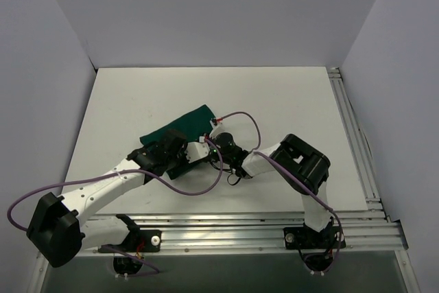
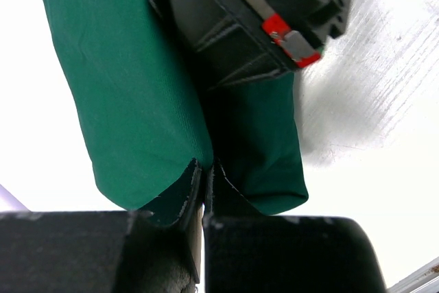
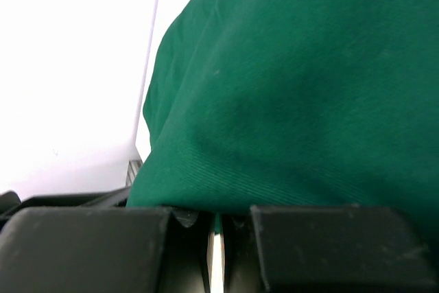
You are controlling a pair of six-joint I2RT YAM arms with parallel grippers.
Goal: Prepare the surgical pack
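Note:
The dark green drape (image 1: 180,128) lies bunched and folded on the white table, left of centre. My left gripper (image 1: 186,158) is at its near edge, shut on a fold of the cloth (image 2: 137,114). My right gripper (image 1: 211,143) meets it from the right, shut on the cloth's edge (image 3: 295,94). In the left wrist view the right gripper's black body (image 2: 247,25) presses on the drape just beyond my fingers (image 2: 180,193). The steel tray, instruments, gauze pads and clear packets are hidden or out of view.
The white table (image 1: 288,101) is walled by white panels. An aluminium rail (image 1: 353,128) runs along the right edge and another (image 1: 226,228) along the near edge. Purple cables (image 1: 236,118) loop over both arms near the drape.

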